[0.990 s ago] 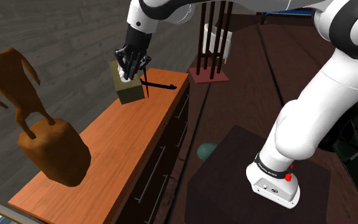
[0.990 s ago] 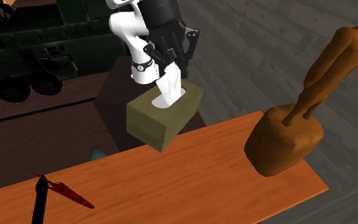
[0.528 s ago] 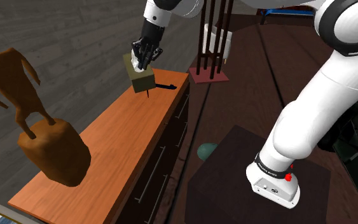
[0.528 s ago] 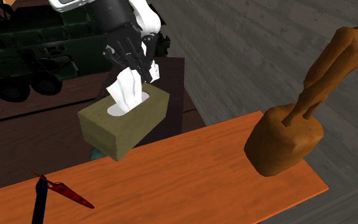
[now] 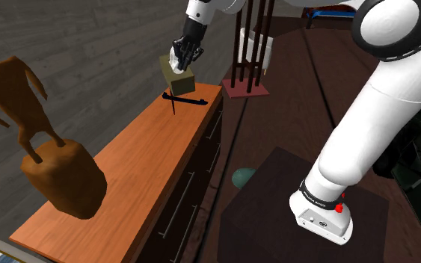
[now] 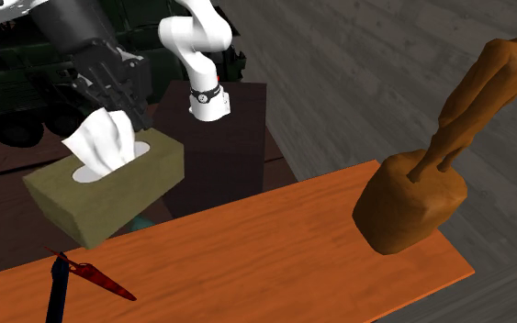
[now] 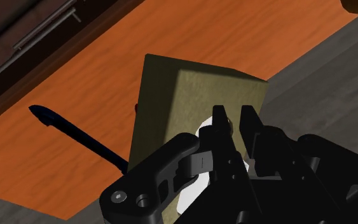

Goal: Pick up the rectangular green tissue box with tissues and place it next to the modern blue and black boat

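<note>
Starting at the shoulder view's left, a brown carved figure (image 5: 51,168) stands on the near end of the orange wooden table (image 5: 143,161), well apart from the action. Moving right along the top, here's the slim dark boat (image 5: 180,98) lying at the far end, and right above it hangs the olive-green tissue box (image 5: 177,78), carried in the air, clear of the table. The black end effector (image 5: 182,54) is clamped shut on the white tissues (image 5: 174,60) sprouting from the box's top slot, and the box dangles from that pinch! Further right, a rack of dark posts on a red base (image 5: 246,90) stands on the floor, and then the white arm rises from its stand (image 5: 306,217). From the second exterior view the box (image 6: 109,188) is tilted, floating over the boat (image 6: 59,275) at that view's left, with the end effector (image 6: 109,87) above it and the figure (image 6: 412,197) far off to the right. In the wrist view the fingers (image 7: 220,124) sit close together on the tissue, with the box (image 7: 184,102) under them and the boat (image 7: 75,133) beside it.
</note>
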Tool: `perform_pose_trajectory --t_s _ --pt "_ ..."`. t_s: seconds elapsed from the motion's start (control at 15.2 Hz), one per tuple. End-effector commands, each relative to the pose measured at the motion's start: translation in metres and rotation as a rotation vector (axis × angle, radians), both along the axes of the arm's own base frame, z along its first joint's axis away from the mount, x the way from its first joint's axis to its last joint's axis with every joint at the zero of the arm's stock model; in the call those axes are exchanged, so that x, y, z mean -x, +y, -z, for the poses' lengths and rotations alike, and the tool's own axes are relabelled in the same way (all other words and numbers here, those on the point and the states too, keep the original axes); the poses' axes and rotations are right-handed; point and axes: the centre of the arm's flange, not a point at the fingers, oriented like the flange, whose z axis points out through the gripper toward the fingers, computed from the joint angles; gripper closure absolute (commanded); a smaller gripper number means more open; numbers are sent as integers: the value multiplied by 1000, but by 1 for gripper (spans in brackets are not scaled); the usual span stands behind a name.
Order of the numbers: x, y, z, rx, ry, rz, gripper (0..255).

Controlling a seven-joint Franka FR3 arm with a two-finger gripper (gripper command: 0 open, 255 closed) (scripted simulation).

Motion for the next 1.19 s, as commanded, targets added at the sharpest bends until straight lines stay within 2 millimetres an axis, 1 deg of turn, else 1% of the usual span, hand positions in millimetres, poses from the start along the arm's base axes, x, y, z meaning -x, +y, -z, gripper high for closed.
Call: perform_pose_trajectory --t_s 0.0,0.33,0.4,1.12 --pt "-7 -29 1 0 0 -2 255" --pt "-27 -92 1 0 0 -2 255" --pt "-31 -107 1 0 0 -2 255" --pt "-31 -107 59 0 0 -2 255"
